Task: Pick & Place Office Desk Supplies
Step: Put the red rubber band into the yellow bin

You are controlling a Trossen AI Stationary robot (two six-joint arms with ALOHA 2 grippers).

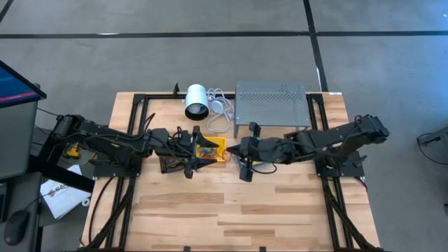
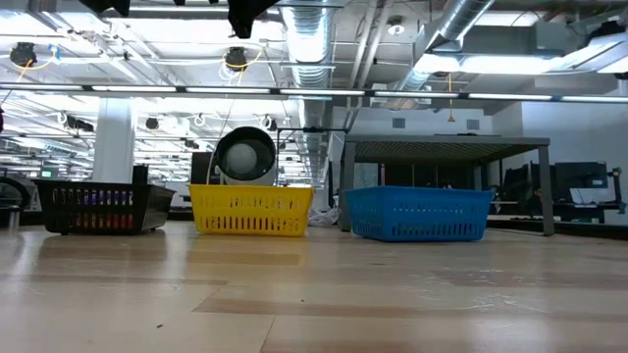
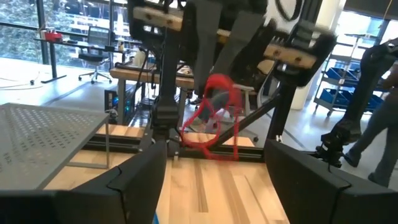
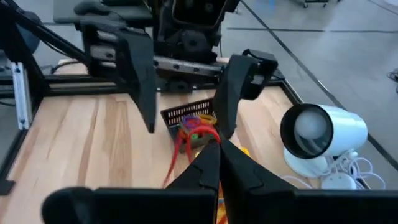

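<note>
At centre frame, the right gripper (image 4: pixel 214 146) was clamped on a thin red rubber-band loop (image 3: pixel 214 118) above the yellow slotted plastic tray (image 1: pixel 210 148), apparently for transfer; the left gripper (image 4: pixel 183 87) stood wide apart, facing it.

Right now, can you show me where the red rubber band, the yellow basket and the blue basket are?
red rubber band (image 3: pixel 214 121): left wrist view, on its hanging loop.
yellow basket (image 2: pixel 252 211): low view, on its slotted front wall.
blue basket (image 2: pixel 417 214): low view, on its front wall.
</note>
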